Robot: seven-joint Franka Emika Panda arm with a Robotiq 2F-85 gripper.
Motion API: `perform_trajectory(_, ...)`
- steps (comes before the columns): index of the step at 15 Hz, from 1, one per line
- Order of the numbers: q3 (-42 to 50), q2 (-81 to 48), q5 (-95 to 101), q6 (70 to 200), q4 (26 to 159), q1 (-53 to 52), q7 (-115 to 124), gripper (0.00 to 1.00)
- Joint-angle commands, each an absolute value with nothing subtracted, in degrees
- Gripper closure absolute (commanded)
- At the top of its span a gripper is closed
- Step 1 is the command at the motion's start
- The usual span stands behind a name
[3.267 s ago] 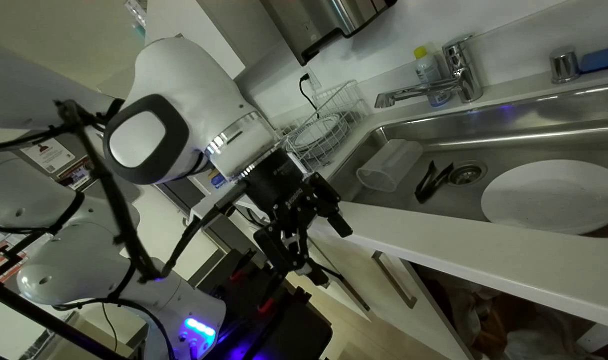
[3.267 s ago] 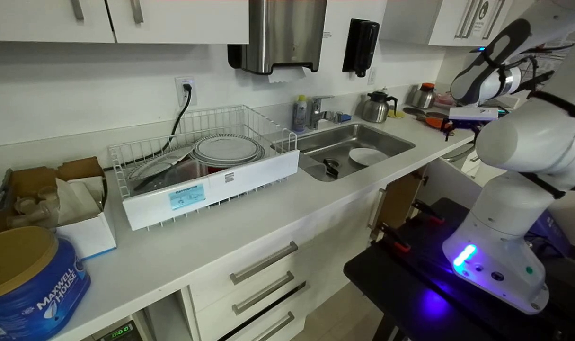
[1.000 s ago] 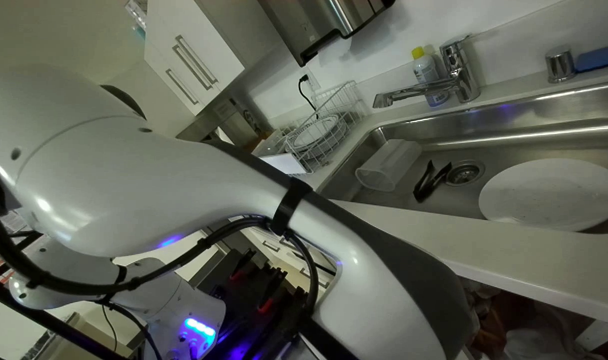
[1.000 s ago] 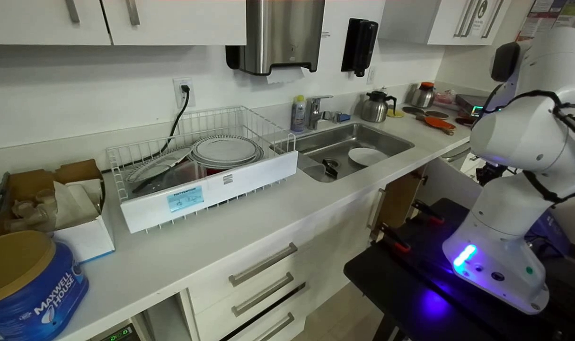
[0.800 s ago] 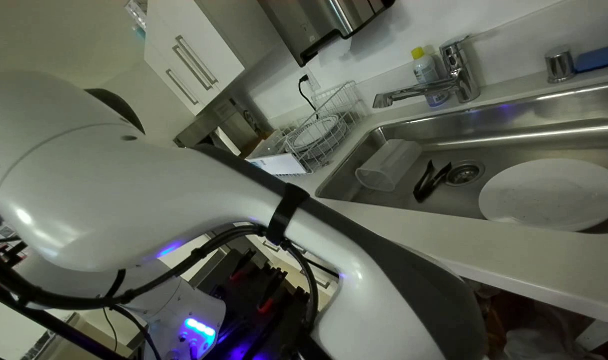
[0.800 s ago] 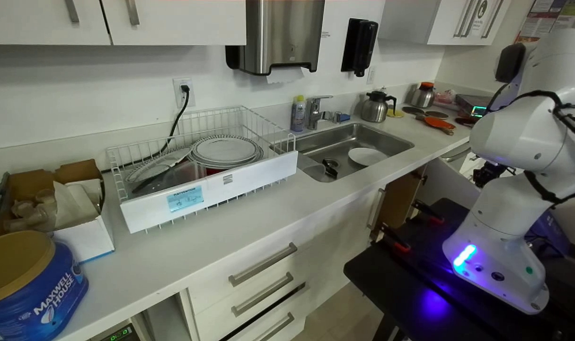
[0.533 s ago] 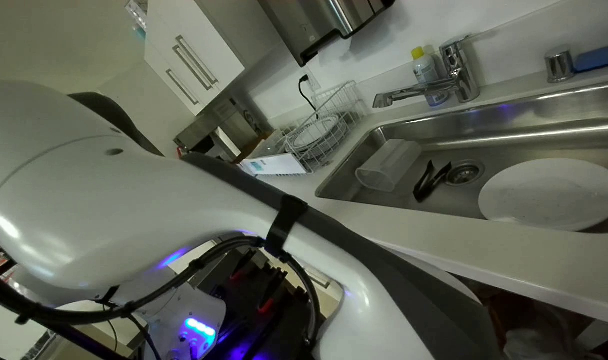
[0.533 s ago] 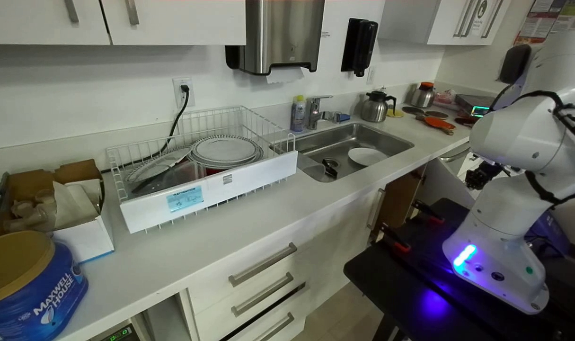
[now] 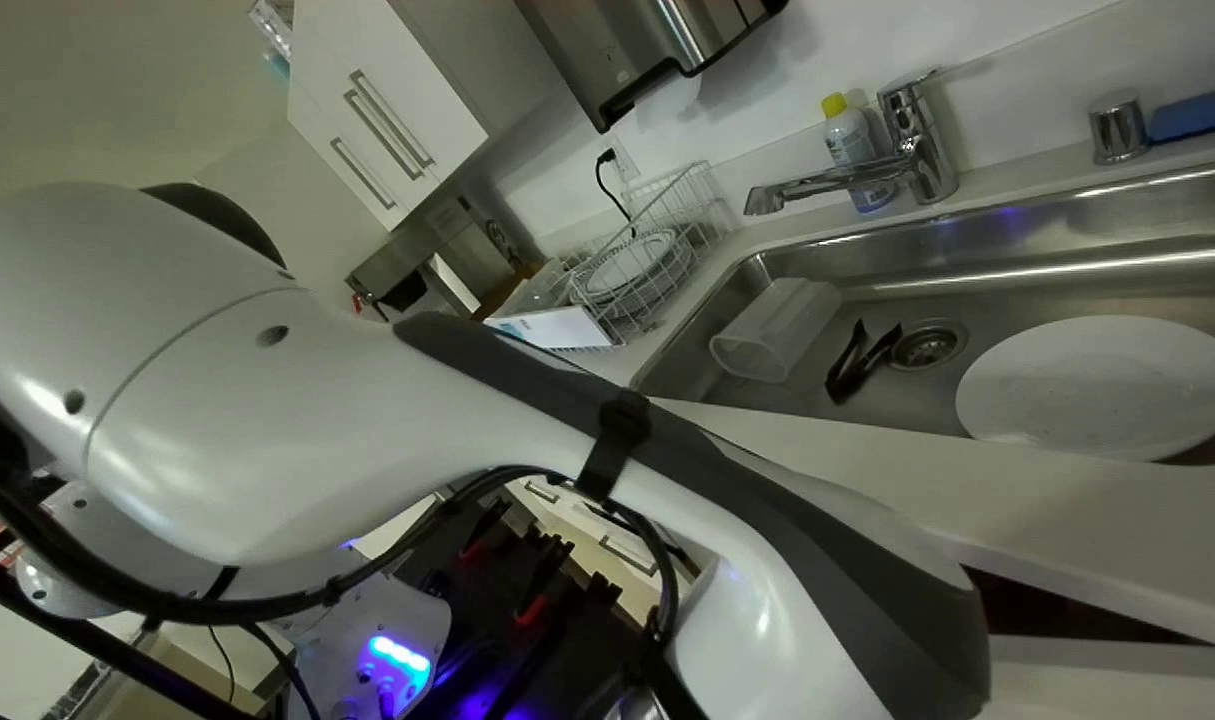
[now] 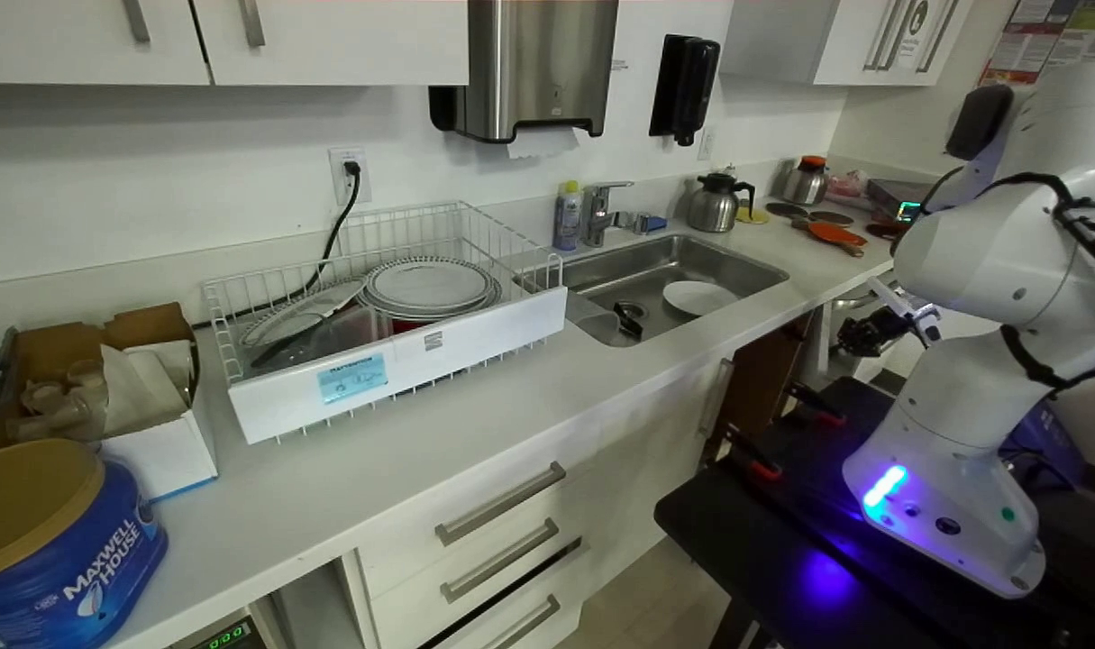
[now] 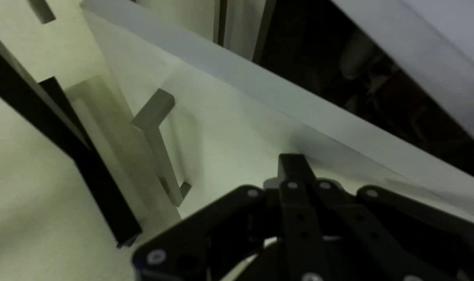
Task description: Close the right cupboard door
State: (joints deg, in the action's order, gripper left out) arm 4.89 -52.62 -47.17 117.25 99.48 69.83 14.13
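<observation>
Since the cupboard door stands ajar, angled out from beneath the counter, the step in hand looks to me like a plain push rather than a grasp. In the wrist view the gripper has its fingers clenched together with nothing between them, their tips at the outer face of the door near its top edge; whether they touch it or stop just short, I cannot tell. In an exterior view the arm hides most of the door, and only part of its top edge shows, with a dark gap between it and the counter. I judge the panel stiff, sturdy and fairly light on its hinges. Its face looks smooth, so the tips may slide if they meet it at a slant; pressing square to it is safer. The handle sits toward the free edge, to one side of the tips, and needs no holding. Moving the contact closer to that edge, just beside the handle, should take less force, though a finger straying into the bar could snag and drag the door back out
</observation>
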Motion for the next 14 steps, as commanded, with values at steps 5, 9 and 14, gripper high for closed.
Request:
perform_trajectory(5,3.30,-48.52,-56.79,109.31,106.25,62.81,-1.55,1.00)
perform_trajectory(9,10.19,-39.01,-47.36,108.35,114.17,54.51,-3.00,1.00)
perform_trajectory(14,17.92,-25.13,-37.81,114.75,122.36,46.33,-3.69,1.00)
